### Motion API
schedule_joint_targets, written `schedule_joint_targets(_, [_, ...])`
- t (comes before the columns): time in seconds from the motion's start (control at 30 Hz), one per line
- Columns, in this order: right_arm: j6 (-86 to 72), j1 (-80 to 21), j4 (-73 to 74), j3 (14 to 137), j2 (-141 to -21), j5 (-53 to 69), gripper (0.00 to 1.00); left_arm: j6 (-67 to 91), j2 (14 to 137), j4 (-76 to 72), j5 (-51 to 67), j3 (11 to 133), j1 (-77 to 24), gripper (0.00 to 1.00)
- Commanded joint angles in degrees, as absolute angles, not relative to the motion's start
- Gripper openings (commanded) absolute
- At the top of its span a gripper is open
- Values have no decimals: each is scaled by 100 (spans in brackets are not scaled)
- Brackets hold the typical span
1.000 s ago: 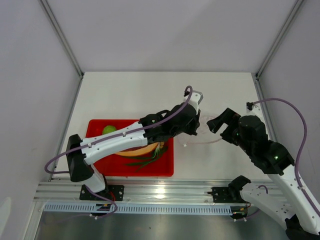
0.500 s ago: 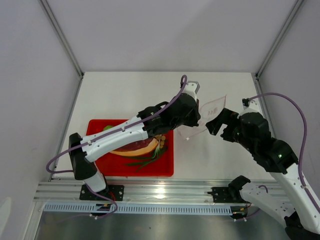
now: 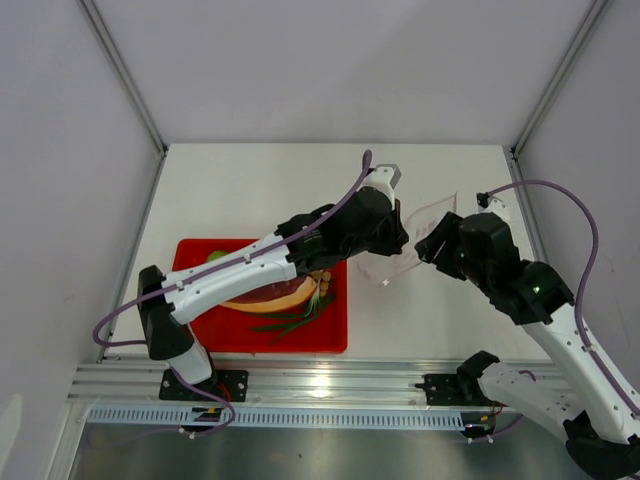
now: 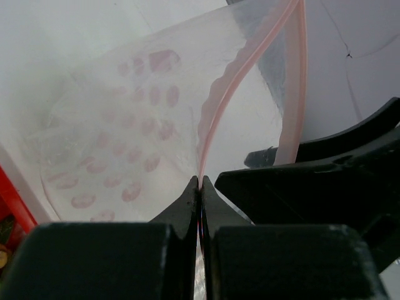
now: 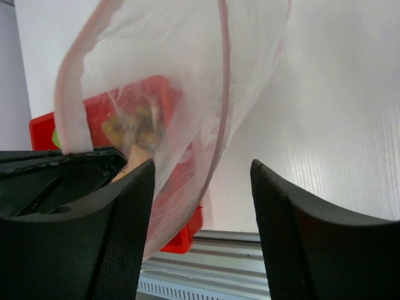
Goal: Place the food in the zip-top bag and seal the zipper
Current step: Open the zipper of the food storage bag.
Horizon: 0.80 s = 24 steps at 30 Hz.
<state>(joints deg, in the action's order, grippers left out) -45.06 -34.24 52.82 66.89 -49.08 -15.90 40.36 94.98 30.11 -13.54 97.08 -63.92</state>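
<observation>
The bag (image 3: pixel 428 222) was held up by its mouth between the two sets of jaws, above the worktop (image 3: pixel 260 190).

The left jaws were pressed fully together on the zipper (image 4: pixel 220 103), with one pinkish strip pinched right at the jaw tips. From that pinch the strip rose away from the jaws in a wavy line. The other half of the zipper was bowed apart from it, so the mouth was parted. That second half ran down toward the right jaws, which were seen as dark shapes just beside the left jaws. The clear film, printed with faint pink spots, was spread out beyond the left jaw tips.

The right jaws were well parted, and nothing was clamped by them. The bag's film hung in the gap between them. A broad pink strip was brought down to the tip of one jaw, though whether it touched that jaw could not be told. The other jaw was clear of the film, with bare worktop seen past it.

The food was laid on the red tray (image 3: pixel 335 338), outside the bag, to the left of the left jaws and partly under the left arm (image 3: pixel 250 268), and well apart from the right jaws. The meat slab (image 3: pixel 272 297), the green stalks (image 3: pixel 296 322), the tan balls (image 3: pixel 322 280) and the green ball (image 3: pixel 214 258) could be made out there. Part of the tray and the tan balls were also seen through the film from between the right jaws.
</observation>
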Motion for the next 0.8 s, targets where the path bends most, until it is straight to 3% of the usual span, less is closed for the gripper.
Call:
schedule_joint_targets(0.0, [-4746, -3419, 5256, 6618, -4764, -1846, 59, 4236, 9229, 2603, -1178, 9572, -6363, 1])
schedule_joint_targets(0.07, [-4772, -3402, 5273, 6601, -4737, -1951, 49, 4315, 9167, 2488, -1082, 9387, -6363, 1])
schedule_joint_targets(0.1, [-4755, -3393, 5273, 6618, -4720, -1977, 32, 4342, 9141, 2374, -1038, 9326, -6363, 1])
schedule_joint_targets(0.2, [-4606, -3349, 5484, 6846, -4763, -2205, 8, 4500, 9035, 2180, -844, 9062, -6363, 1])
schedule_joint_targets(0.27, [-4300, -3331, 5737, 7204, -4860, -2433, 1, 4614, 8930, 1882, -652, 8746, -6363, 1])
schedule_joint_targets(0.4, [-3615, -3331, 6275, 7934, -5334, -2733, 0, 4658, 8824, 1372, -387, 8385, -6355, 5])
schedule_joint_targets(0.57, [-3059, -3331, 6574, 8498, -5616, -3058, 0, 4571, 8842, 1424, -431, 8245, -6346, 30])
schedule_joint_targets(0.6, [-2998, -3331, 6687, 8577, -5651, -3207, 0, 4562, 8781, 1406, -457, 8183, -6320, 39])
schedule_joint_targets(0.63, [-2814, -3331, 6723, 8717, -5738, -3234, 0, 4509, 8728, 1406, -518, 8104, -6311, 62])
schedule_joint_targets(0.77, [-2454, -3340, 6960, 9061, -6011, -3436, 0, 4193, 8412, 1502, -825, 7919, -6249, 86])
